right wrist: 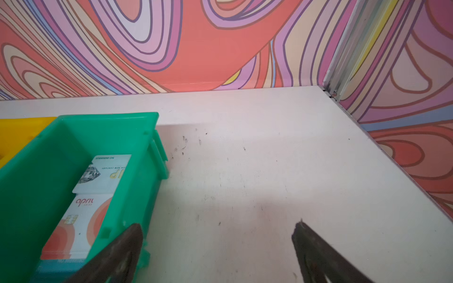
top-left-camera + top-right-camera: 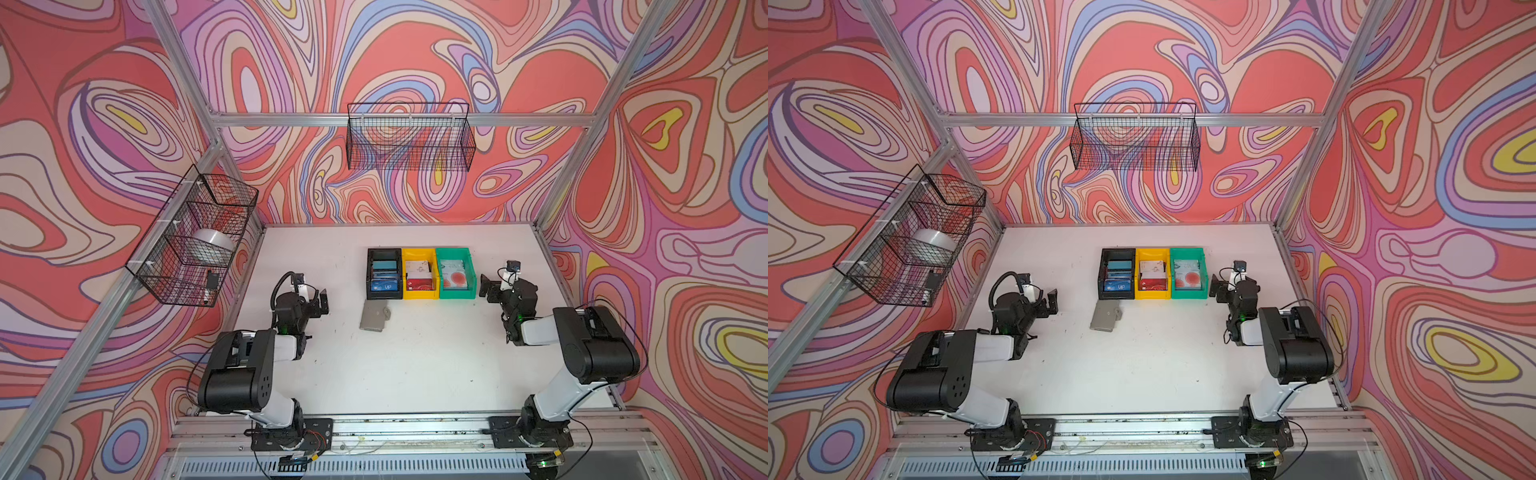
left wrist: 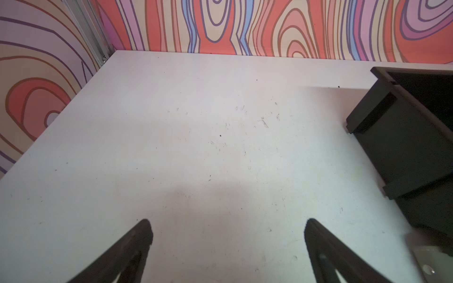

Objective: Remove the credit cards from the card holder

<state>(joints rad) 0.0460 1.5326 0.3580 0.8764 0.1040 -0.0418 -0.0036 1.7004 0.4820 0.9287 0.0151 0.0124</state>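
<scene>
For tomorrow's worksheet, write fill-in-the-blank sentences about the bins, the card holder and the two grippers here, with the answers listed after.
1. Of the three bins in a row, the middle bin is ____.
2. The grey card holder lies on the table nearest the bin coloured ____.
3. The right gripper is beside the bin coloured ____.
4. The left gripper and the right gripper are both ____, holding nothing.

Missing words: yellow; black; green; open.

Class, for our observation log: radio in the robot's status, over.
Left gripper and right gripper open, empty. Card holder flat on table, looks closed, untouched. Black bin just beyond it; nothing on top.
</scene>
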